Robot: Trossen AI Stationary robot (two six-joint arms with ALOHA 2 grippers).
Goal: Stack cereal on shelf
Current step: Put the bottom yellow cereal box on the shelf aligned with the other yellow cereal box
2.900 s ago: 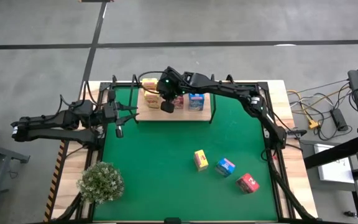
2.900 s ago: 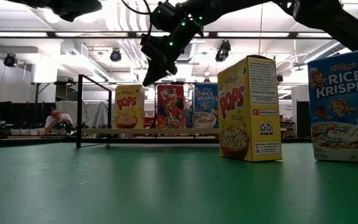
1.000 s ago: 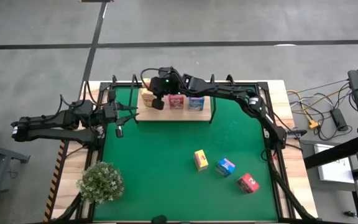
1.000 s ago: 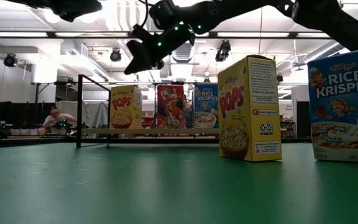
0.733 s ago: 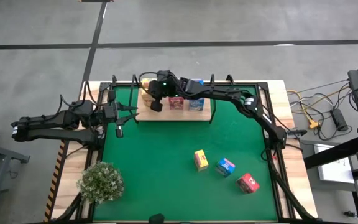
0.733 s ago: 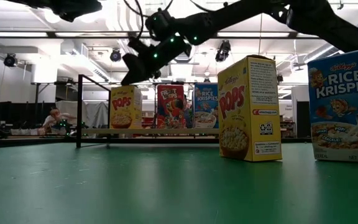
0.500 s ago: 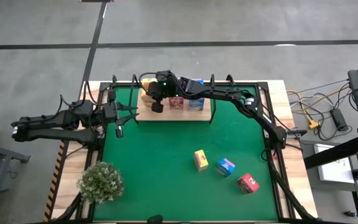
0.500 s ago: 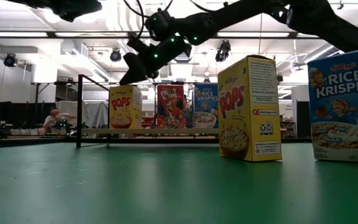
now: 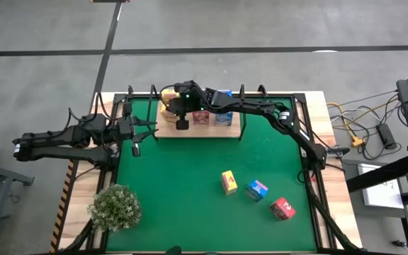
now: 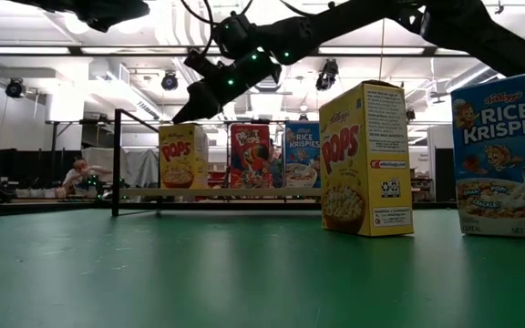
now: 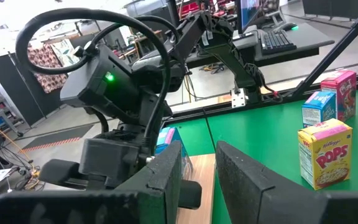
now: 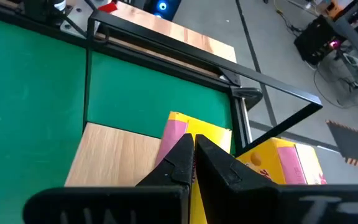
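Observation:
The wooden shelf (image 9: pixel 211 131) stands at the far side of the green mat. A yellow carton (image 9: pixel 167 110), a red one (image 9: pixel 201 117) and a blue one (image 9: pixel 224 117) stand upright on it in a row; they also show in the low view (image 10: pixel 183 157). My right gripper (image 9: pixel 182 124) is shut and slants down just over the yellow carton (image 12: pixel 199 133). My left gripper (image 9: pixel 134 136) is open and empty at the mat's left edge. A yellow (image 9: pixel 228 181), a blue (image 9: pixel 257 189) and a red carton (image 9: pixel 282 208) stand on the mat at the near right. My right gripper's shut fingers (image 12: pixel 180 155) slant down over the top of the yellow carton (image 12: pixel 211 132) at the shelf's left end. I cannot tell whether they touch it. The carton stands upright on the board.
A second yellow carton (image 12: pixel 286 163) and a second blue one (image 9: pixel 222 94) show behind the row. The shelf's black wire frame (image 10: pixel 117 162) rises at its ends. A bushy plant (image 9: pixel 115 207) stands at the near left corner. The mat's middle (image 9: pixel 183 177) is bare.
My right gripper, still shut, has gone a little to the left along the shelf, closer to the yellow carton at the shelf's left end.

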